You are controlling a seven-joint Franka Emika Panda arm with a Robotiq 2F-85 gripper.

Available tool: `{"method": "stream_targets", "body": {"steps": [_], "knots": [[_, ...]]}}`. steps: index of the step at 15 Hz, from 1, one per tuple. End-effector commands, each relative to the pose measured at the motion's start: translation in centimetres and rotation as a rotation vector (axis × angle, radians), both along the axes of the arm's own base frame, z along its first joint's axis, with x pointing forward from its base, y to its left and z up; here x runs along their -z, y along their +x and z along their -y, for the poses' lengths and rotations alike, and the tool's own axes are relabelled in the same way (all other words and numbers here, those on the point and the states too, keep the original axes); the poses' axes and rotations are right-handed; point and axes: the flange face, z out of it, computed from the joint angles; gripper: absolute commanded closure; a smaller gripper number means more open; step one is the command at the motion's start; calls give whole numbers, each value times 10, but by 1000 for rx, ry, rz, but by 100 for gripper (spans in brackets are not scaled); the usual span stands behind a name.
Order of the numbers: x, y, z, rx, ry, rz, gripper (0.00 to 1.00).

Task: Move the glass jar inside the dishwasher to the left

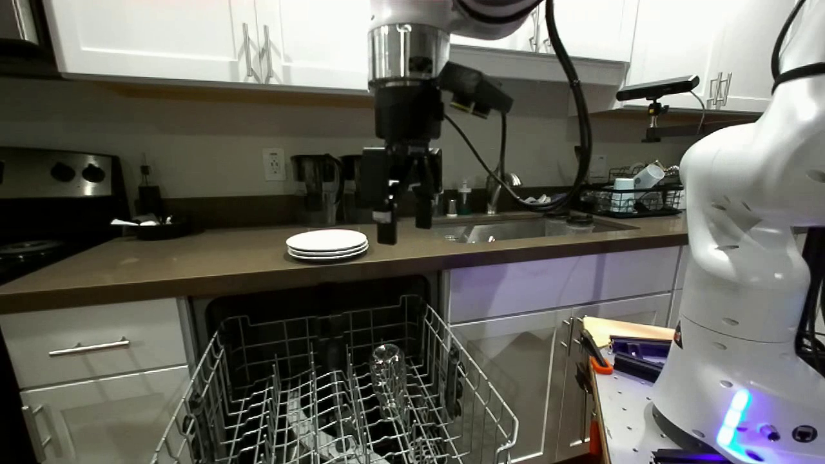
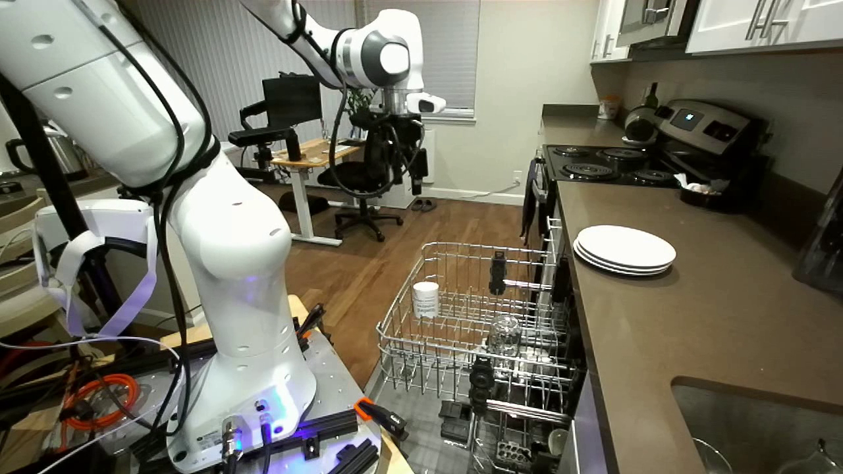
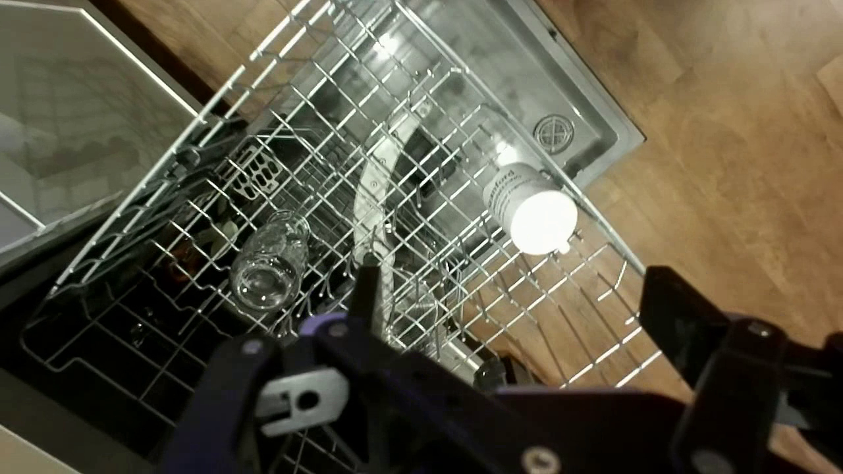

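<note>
The Robotiq gripper [image 1: 405, 232], fingers [image 3: 675, 316] spread apart, hangs above the wire dish rack [image 1: 477, 370] of the dishwasher [image 3: 527, 85]. The clear glass jar [image 3: 269, 266] sits in the rack, toward the countertop [image 1: 193, 258], well apart from a white printed cup [image 3: 543, 220]. Stacked white plates [image 1: 327, 241] lie on the countertop.

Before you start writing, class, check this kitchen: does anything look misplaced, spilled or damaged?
Nothing clearly stands out: the glass jar and white cup sit in the dishwasher rack, the white plates are stacked neatly on the counter, and no spill or breakage shows.
</note>
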Motion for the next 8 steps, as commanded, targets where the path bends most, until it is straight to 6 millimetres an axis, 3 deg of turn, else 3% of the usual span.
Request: {"method": "stream_targets", "body": {"steps": [1, 5, 8], "knots": [[25, 63, 27, 140, -8, 50, 0], [67, 106, 68, 275, -82, 125, 0], [104, 117, 96, 390, -156, 100, 0]]}}
